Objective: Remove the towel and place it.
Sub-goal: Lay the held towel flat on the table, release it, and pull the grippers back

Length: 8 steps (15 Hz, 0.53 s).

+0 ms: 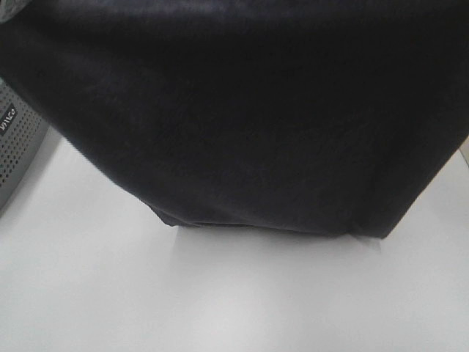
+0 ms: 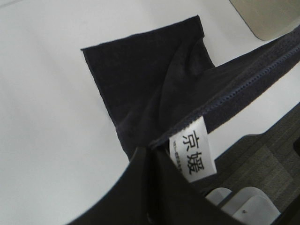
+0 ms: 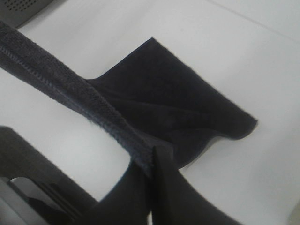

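The very dark towel (image 1: 234, 117) hangs lifted and spread between both arms. It fills most of the exterior high view and hides both grippers there. Its lower edge touches the white table (image 1: 220, 293). In the left wrist view my left gripper (image 2: 151, 180) is shut on the towel's hemmed top edge, next to a white sewn label (image 2: 192, 147). The towel's lower part (image 2: 140, 79) lies on the table below. In the right wrist view my right gripper (image 3: 152, 185) is shut on the same hem, and the towel's lower end (image 3: 173, 93) rests on the table.
The grey perforated basket (image 1: 15, 139) stands at the table's left edge, beside the hanging towel; a corner of it shows in the right wrist view (image 3: 23, 11). A grey rounded object (image 2: 267, 16) shows in the left wrist view. Bare white table lies in front.
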Motion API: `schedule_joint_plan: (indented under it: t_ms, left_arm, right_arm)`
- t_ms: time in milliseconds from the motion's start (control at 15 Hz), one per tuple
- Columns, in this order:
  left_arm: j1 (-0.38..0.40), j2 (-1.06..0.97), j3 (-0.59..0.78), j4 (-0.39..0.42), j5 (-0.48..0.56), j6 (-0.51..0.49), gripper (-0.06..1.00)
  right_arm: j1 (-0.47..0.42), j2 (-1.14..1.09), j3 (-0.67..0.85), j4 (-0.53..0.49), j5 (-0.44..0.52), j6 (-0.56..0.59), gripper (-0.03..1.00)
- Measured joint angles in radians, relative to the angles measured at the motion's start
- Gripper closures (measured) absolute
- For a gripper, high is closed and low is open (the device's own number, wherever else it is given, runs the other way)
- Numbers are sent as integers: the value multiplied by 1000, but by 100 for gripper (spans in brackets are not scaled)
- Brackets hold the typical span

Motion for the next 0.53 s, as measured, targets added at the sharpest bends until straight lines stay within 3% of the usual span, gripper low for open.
schedule_joint_plan:
  t_ms: [267, 533]
  left_arm:
    - [-1, -200, 221, -45, -1, -110, 94]
    - [1, -256, 439, -120, 23, -73, 94]
  right_arm:
    - [0, -148, 227, 113, 4, 1, 96]
    - [-1, -209, 457, 184, 6, -12, 96]
